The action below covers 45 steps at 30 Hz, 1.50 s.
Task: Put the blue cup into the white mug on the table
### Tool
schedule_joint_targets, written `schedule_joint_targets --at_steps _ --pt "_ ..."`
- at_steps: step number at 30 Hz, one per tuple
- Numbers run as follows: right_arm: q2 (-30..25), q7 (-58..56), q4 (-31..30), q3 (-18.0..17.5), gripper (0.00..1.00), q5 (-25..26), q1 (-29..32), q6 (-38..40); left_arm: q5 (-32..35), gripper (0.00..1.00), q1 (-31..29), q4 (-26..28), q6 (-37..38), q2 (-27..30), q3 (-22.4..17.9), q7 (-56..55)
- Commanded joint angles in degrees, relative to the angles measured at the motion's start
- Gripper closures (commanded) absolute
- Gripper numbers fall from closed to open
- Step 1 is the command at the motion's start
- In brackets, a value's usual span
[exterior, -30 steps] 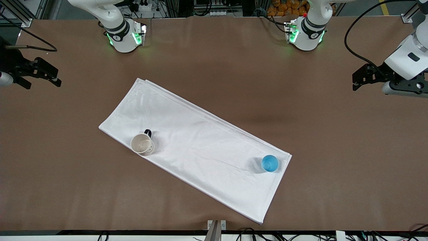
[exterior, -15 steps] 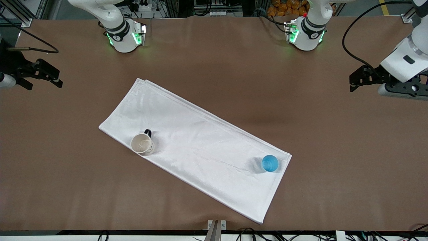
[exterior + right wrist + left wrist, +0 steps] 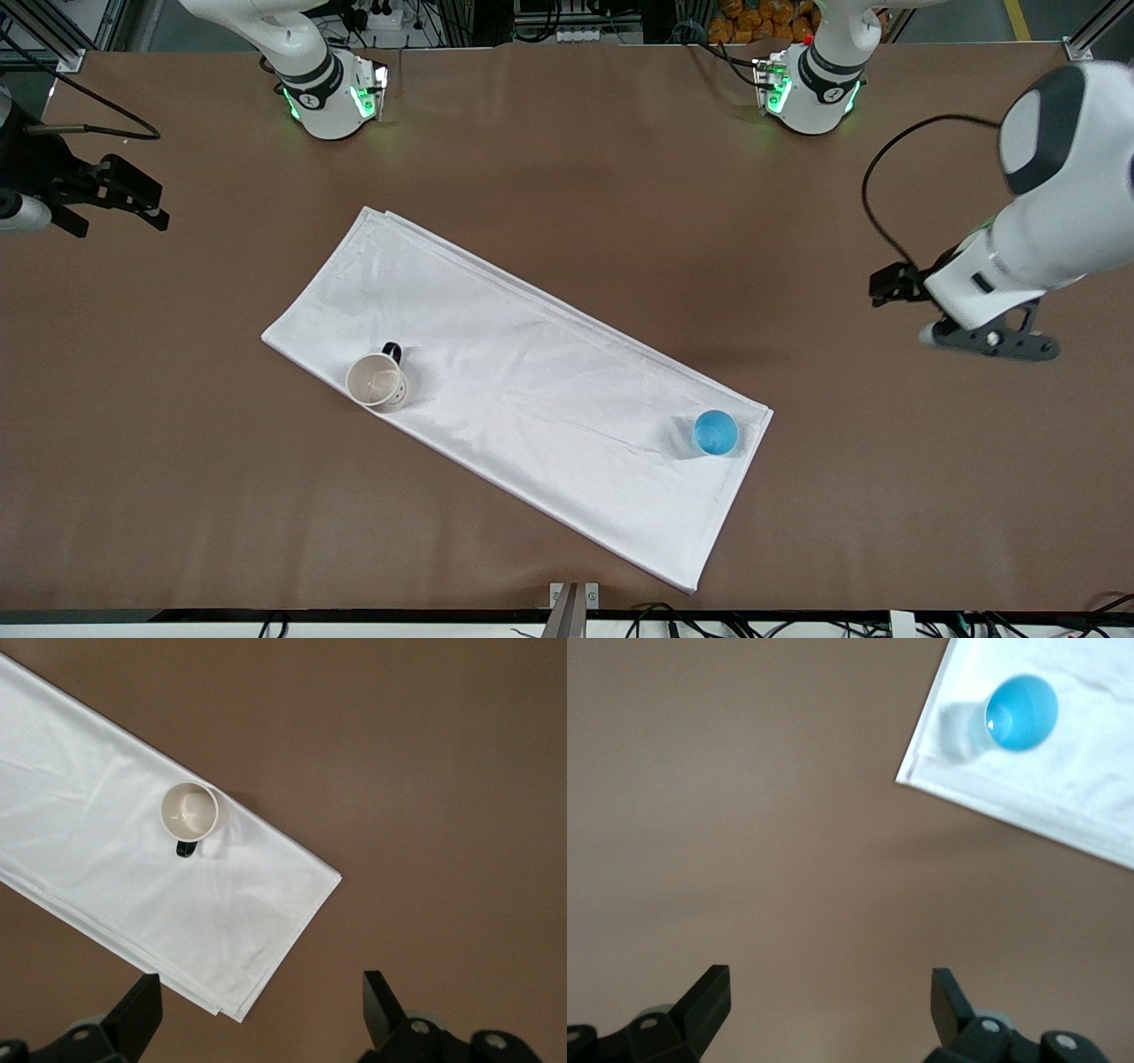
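The blue cup (image 3: 715,432) stands upright on the white cloth near its corner toward the left arm's end of the table (image 3: 567,177). It also shows in the left wrist view (image 3: 1021,712). The white mug (image 3: 378,381) with a black handle stands upright on the cloth's other end, and shows in the right wrist view (image 3: 189,811). My left gripper (image 3: 890,285) is open and empty over bare table, apart from the cup; its jaws (image 3: 830,992) stand wide. My right gripper (image 3: 151,199) is open and empty (image 3: 261,1001), over bare table beside the cloth's mug end.
A large white rectangular cloth (image 3: 532,390) lies slantwise across the table's middle under both vessels. The two arm bases (image 3: 328,89) stand along the table edge farthest from the front camera. Cables run along the table's near edge.
My left arm has swung down over the table toward the cloth's blue-cup corner. The right arm has barely moved. The cup and mug have not moved.
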<state>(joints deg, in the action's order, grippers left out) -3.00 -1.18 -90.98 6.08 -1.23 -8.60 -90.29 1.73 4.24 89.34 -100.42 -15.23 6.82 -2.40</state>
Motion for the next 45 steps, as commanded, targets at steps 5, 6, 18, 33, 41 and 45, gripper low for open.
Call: schedule_joint_targets --at_steps 5,6,18,33,41,45 --pt "0.27 0.03 -3.14 -3.44 0.0 0.53 0.42 0.29 -1.11 0.0 3.67 -2.77 -13.64 -11.03 0.13 -13.14" --pt "0.54 0.03 -4.29 -3.88 0.0 0.53 0.25 -0.24 -1.2 0.0 4.11 -2.77 -15.14 -11.92 0.13 -14.72" --pt "4.75 9.61 -18.0 -8.71 0.0 1.4 -0.63 -16.49 -5.95 0.0 7.63 -2.85 -29.3 -19.21 0.13 -26.07" --pt "13.63 16.63 -30.4 -10.21 0.0 1.94 -3.0 -41.45 -5.86 0.0 9.39 -2.85 -44.86 -27.57 0.04 -28.62" --pt "19.34 21.04 -30.23 -10.21 0.01 2.72 -5.02 -48.14 -5.51 0.0 9.56 -2.68 -46.18 -28.62 -0.05 -28.45" --pt "21.54 22.35 -30.05 -10.21 0.09 6.23 -5.47 -50.51 -5.86 0.51 9.83 -2.5 -46.36 -28.62 0.04 -28.8"
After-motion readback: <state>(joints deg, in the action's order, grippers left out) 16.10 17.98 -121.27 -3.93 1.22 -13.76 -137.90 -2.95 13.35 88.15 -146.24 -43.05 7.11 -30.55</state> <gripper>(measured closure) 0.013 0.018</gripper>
